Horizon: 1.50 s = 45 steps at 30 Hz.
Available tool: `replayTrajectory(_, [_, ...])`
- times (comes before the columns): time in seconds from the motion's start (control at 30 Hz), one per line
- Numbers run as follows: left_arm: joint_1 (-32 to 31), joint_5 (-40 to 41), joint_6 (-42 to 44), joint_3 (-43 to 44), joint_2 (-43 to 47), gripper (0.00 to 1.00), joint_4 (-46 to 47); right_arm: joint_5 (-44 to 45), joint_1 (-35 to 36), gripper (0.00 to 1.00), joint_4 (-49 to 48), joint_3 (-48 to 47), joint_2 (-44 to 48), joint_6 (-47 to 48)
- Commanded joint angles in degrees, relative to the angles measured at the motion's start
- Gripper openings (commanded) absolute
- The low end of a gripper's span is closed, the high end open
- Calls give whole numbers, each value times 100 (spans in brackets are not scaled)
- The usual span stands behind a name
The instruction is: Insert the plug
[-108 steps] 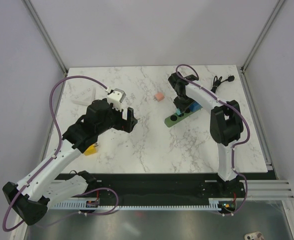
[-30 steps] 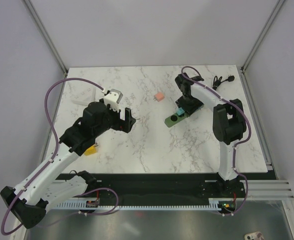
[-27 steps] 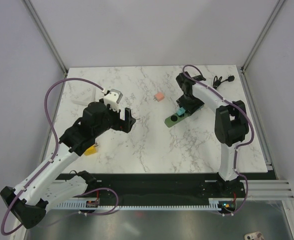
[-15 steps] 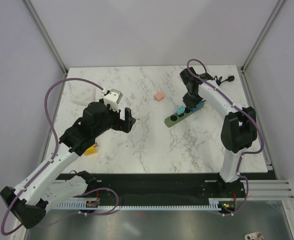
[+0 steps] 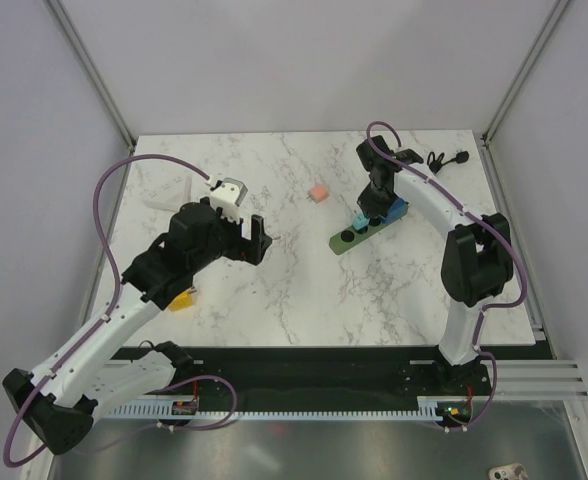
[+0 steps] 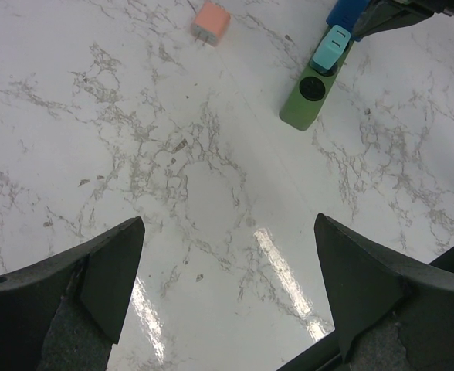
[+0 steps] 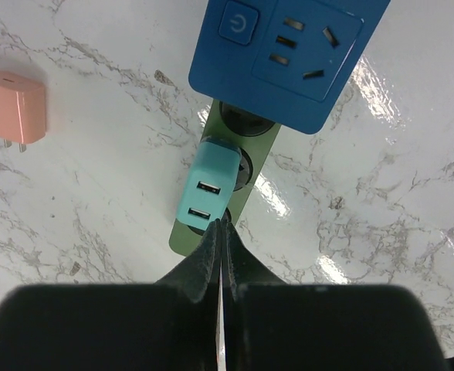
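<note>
Insert step looks close to done. The teal plug (image 7: 209, 185) sits in the middle socket of the green strip (image 6: 308, 100), right of centre on the surface and toward the far edge. Can't tell if it's fully seated.

Left gripper (image 6: 227, 286): jaws wide apart, empty, hanging over bare marble left of centre, not involved.

Right gripper (image 7: 221, 255): jaws pinched together on nothing, tips over the plug's near end. Touching or not, can't tell.

My read is that the closed tips are there to press. The next move needs a straight, centred push down on the plug top. Nothing pins the strip, so an off-centre push could tip or slide it.

Other things, left to right:
- white block (image 5: 164, 190) by the far-left corner
- yellow piece (image 5: 181, 300) under the left arm, toward the near edge
- pink charger (image 5: 319, 192) loose, left of the strip
- blue socket block (image 7: 289, 50) on the strip's far end
- black cable (image 5: 439, 160) at the far-right corner

Only the blue block crowds the plug, on its far side. The rest are well apart.
</note>
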State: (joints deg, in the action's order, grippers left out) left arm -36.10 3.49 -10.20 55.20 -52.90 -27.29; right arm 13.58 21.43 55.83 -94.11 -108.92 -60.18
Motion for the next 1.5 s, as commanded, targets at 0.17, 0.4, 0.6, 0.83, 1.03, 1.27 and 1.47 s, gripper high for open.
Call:
replayTrajectory(0.17, [-3, 223, -53, 0, -71, 98, 250, -180, 10, 0, -441, 129, -295, 182])
replayTrajectory(0.4, [-3, 170, -316, 79, -238, 98, 241, -93, 1, 0, -477, 200, -411, 358])
replayTrajectory(0.6, [-3, 836, -1264, 289, -256, 98, 57, -84, -51, 0, -424, -54, 2, 604])
replayTrajectory(0.83, [15, 1399, -2309, 676, -475, 96, -689, -294, -42, 7, -433, 102, 740, 990])
replayTrajectory(1.03, [216, 1954, -3936, 632, -475, 91, -1794, -1356, 1, 30, -1441, 1200, 1487, 2070])
replayTrajectory(1.27, [1269, 2129, -5369, 606, -598, 92, -3035, -2149, 195, 80, -2648, 2352, 2700, 2476])
replayTrajectory(1.47, [2738, 2051, -5388, 519, -879, 98, -3379, -2298, 230, 98, -2744, 2642, 3202, 2450])
